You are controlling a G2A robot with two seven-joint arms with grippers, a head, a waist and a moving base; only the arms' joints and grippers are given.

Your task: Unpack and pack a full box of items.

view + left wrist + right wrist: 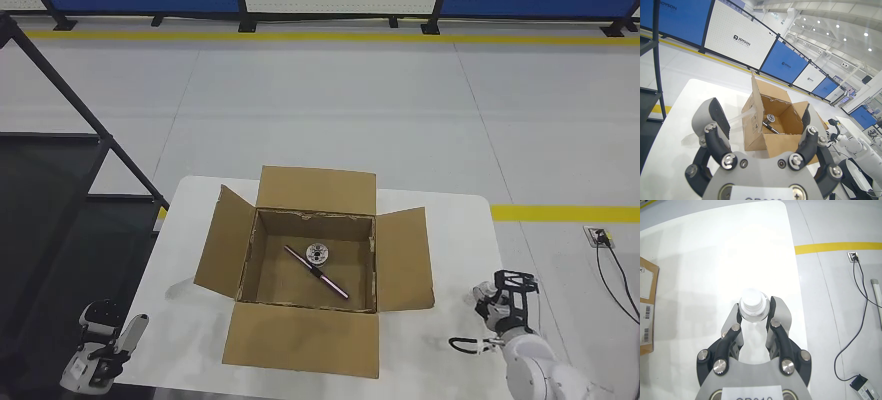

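On box (646,346) flap: barcode labels (648,309) | right gripper (755,308) grips white-capped bottle (751,302)

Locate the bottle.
Right wrist view: the bottle is gripped in the right end effector, above the table near its right edge, right of the box.

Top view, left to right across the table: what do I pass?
In order: left end effector → cardboard box → right end effector, shut on a bottle.
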